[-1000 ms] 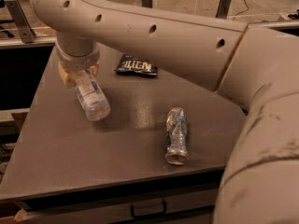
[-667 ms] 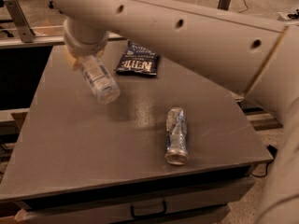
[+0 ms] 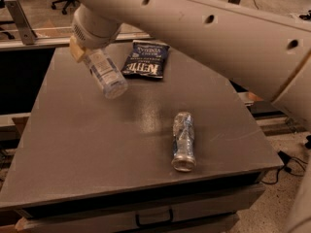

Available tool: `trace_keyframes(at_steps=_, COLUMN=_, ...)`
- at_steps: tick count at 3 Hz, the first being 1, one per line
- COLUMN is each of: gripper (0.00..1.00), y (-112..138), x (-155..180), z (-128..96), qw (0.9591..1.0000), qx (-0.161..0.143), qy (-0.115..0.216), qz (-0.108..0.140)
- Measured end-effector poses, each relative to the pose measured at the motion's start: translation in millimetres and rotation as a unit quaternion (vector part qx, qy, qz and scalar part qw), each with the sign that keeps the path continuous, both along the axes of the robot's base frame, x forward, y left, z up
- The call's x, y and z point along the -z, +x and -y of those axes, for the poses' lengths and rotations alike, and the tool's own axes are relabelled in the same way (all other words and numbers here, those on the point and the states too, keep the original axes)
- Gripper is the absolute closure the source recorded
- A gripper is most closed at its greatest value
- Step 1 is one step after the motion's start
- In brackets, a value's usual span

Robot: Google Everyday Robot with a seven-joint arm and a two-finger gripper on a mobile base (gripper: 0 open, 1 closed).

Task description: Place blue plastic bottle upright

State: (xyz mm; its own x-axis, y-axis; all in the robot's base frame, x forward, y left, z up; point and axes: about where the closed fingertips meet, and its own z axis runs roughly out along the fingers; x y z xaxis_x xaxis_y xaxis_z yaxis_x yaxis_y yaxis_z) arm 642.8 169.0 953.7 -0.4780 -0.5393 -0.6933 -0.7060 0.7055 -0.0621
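Observation:
The blue plastic bottle (image 3: 104, 73) is clear with a white-and-blue label. It hangs tilted in the air above the back left of the grey table (image 3: 87, 144), its lower end pointing toward me and to the right. My gripper (image 3: 80, 50) is shut on the bottle's upper end, just below the arm's wrist. The bottle's cap is hidden by the gripper.
A shorter dented shiny bottle (image 3: 183, 141) lies on its side near the table's front right edge. A flat dark blue chip bag (image 3: 145, 59) lies at the back middle. My big beige arm (image 3: 209, 28) spans the top of the view. A drawer handle (image 3: 154, 218) shows below the table front.
The arm has risen and swung toward the back, lifting the bottle higher off the table. The bottle stays tilted in the gripper. The silver bottle and chip bag have not moved on the table.

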Motion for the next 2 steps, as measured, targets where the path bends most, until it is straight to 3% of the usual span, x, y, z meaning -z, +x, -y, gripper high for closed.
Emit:
trace_keyframes(at_steps=1, gripper=1.00, y=10.1, x=-30.4, z=45.3, qw=0.9992, qx=-0.009, qy=0.040, qz=-0.005)
trace_keyframes(at_steps=2, gripper=1.00, y=11.3, x=-82.7, z=99.0, qw=0.9949, qx=-0.039, qy=0.093, qz=0.001)
